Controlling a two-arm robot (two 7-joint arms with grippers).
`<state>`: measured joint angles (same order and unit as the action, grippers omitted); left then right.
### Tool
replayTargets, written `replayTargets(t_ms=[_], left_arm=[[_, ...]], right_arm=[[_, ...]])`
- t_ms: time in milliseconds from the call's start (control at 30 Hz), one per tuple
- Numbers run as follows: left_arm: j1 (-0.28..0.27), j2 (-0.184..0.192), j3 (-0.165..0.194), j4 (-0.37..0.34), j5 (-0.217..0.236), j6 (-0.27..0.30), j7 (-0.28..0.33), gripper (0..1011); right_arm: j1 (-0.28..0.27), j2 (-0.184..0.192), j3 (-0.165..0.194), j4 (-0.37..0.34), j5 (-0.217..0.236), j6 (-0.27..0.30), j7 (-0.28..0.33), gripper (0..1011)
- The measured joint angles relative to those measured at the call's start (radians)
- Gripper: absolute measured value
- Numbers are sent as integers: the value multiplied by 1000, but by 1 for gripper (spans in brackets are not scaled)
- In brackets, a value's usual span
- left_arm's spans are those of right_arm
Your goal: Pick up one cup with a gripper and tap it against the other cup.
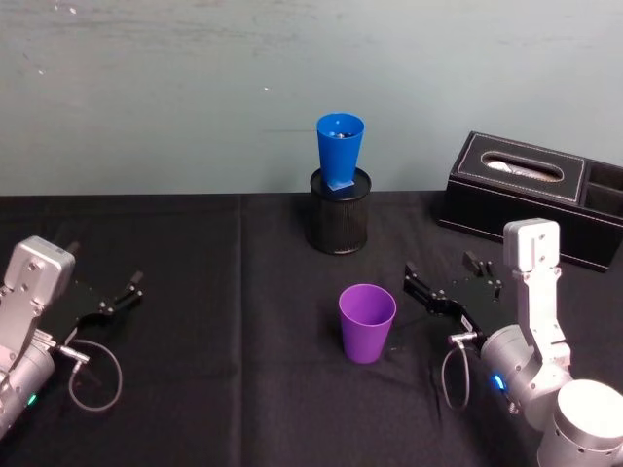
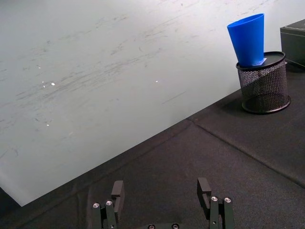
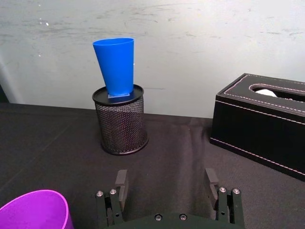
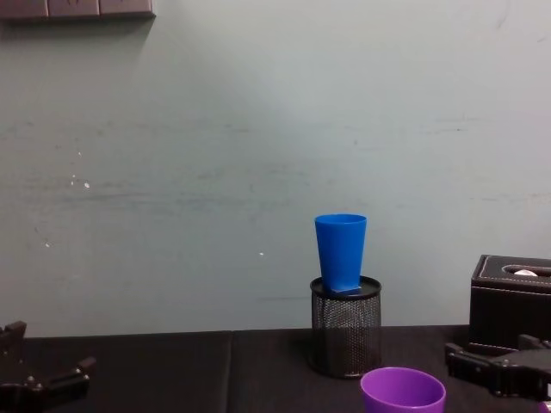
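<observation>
**Handling the purple tumbler before pick-up**

We find the smooth purple tapered plastic tumbler (image 1: 367, 322) upright on the black-clothed desk (image 1: 224, 341), in front of the black wire-mesh pen holder (image 1: 340, 211), on which the bright blue tapered plastic tumbler (image 1: 339, 149) stands. The right gripper (image 1: 437, 284) hovers just beside the purple tumbler, jaws spread, empty. The left gripper (image 1: 115, 297) is parked well apart, jaws spread. We judge the tumbler light, thin-walled and slippery; grip it mid-wall, gently.
</observation>
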<state>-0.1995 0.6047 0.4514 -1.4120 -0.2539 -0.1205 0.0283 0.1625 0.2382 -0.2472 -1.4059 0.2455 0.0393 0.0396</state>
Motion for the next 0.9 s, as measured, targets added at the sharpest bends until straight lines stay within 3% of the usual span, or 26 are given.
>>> replayTargets(t_ms=[900], left_arm=[[0,0,0,0,0,0,0,1000]], right_arm=[[0,-3,0,-1,-3,-6,-14,1003]])
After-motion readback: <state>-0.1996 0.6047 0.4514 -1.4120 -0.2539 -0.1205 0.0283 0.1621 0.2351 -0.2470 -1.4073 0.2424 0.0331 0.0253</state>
